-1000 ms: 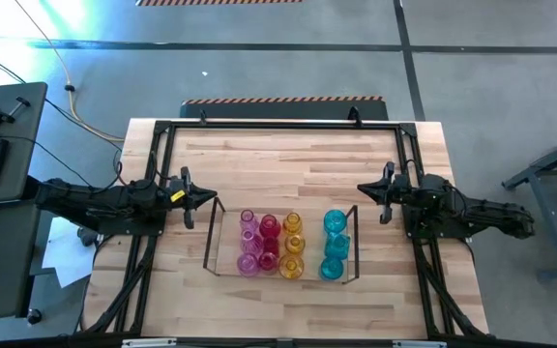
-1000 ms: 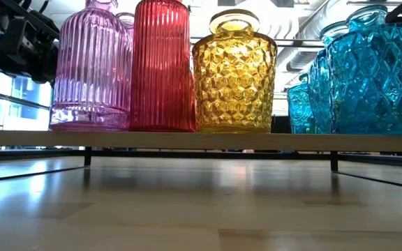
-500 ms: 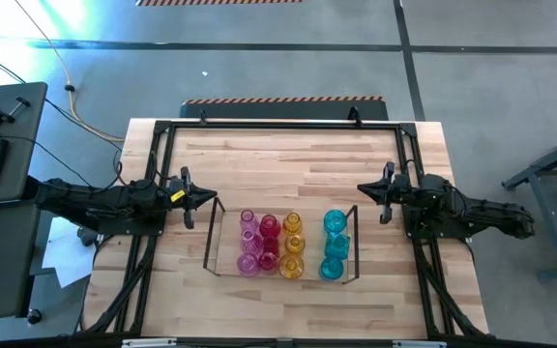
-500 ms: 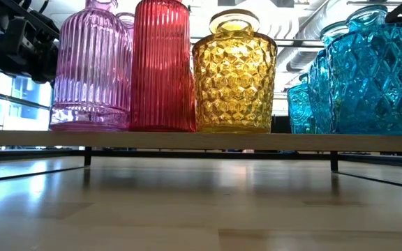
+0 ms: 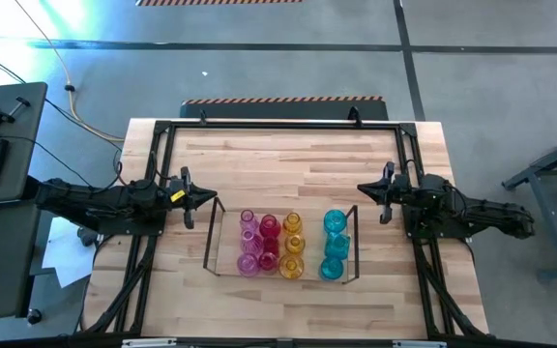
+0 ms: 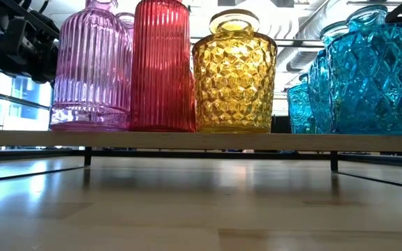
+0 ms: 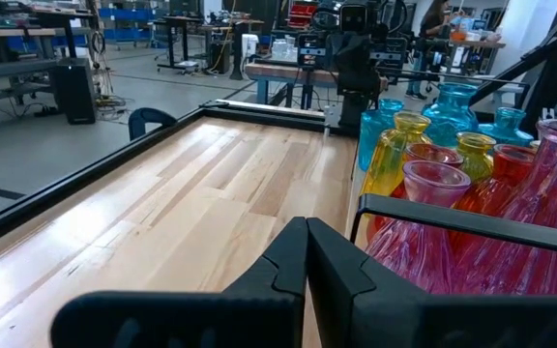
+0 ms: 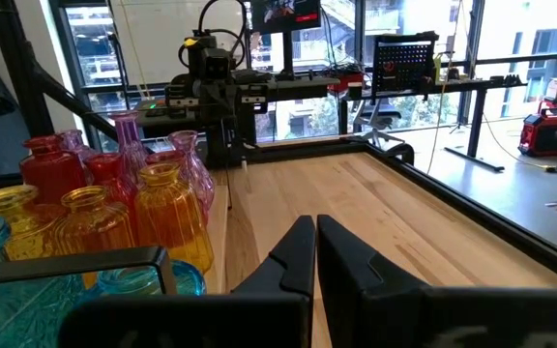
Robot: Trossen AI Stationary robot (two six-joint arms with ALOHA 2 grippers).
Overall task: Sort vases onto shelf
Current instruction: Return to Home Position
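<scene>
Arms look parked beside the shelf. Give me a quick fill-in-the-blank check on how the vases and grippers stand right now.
1. In the high view, the vases nearest the right gripper are ____.
2. Between the pink vases and the yellow vases stand the ____ ones.
3. The left gripper and the right gripper are both ____, holding nothing.
4. Every vase in view stands on the ____.

Missing words: cyan; red; shut; shelf

No text, label, brand or number is legible in any view. One marking is a striped warning strip (image 5: 283,100) on the floor just beyond the table (image 5: 288,164).
</scene>
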